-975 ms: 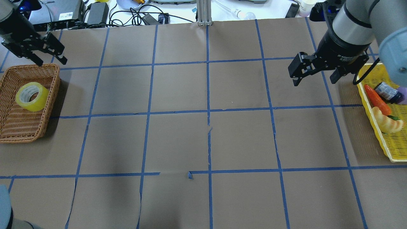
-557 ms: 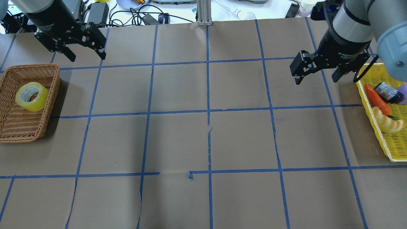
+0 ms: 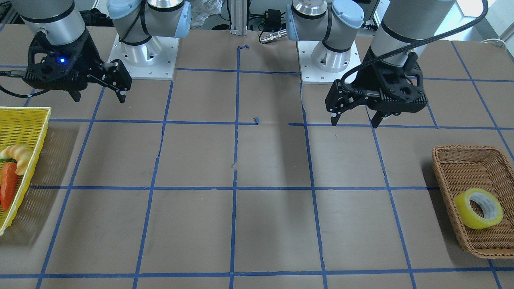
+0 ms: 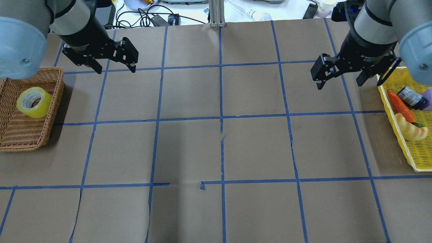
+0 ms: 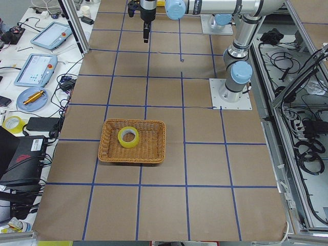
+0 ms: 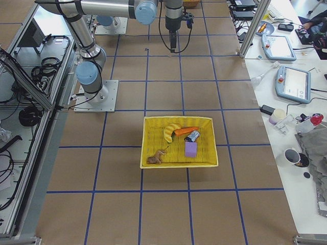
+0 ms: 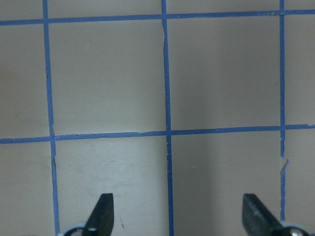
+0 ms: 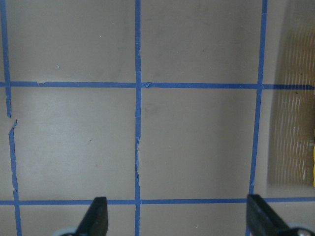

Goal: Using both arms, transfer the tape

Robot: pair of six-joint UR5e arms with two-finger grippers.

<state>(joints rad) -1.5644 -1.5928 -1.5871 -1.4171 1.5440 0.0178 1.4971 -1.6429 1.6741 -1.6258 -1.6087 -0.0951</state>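
The yellow tape roll (image 4: pixel 33 102) lies flat in a wicker basket (image 4: pixel 58 98) at the table's left end. It also shows in the front view (image 3: pixel 478 208) and the left side view (image 5: pixel 128 137). My left gripper (image 4: pixel 116 70) is open and empty. It hangs above the table to the right of the basket and further back, and the left wrist view (image 7: pixel 178 211) shows only bare table between its fingers. My right gripper (image 4: pixel 339 84) is open and empty, above the table just left of the yellow tray (image 4: pixel 405 148).
The yellow tray holds a carrot (image 4: pixel 400 105), a croissant (image 4: pixel 410 128), a small bottle (image 4: pixel 411 97) and a purple block (image 6: pixel 190 148). Cables and equipment lie along the table's back edge (image 4: pixel 141 17). Blue tape grid lines cross the brown table.
My left arm has swung right, from above the basket's back corner to above the table beside it. The right gripper has shifted slightly. Both stay open. The tape has not moved.
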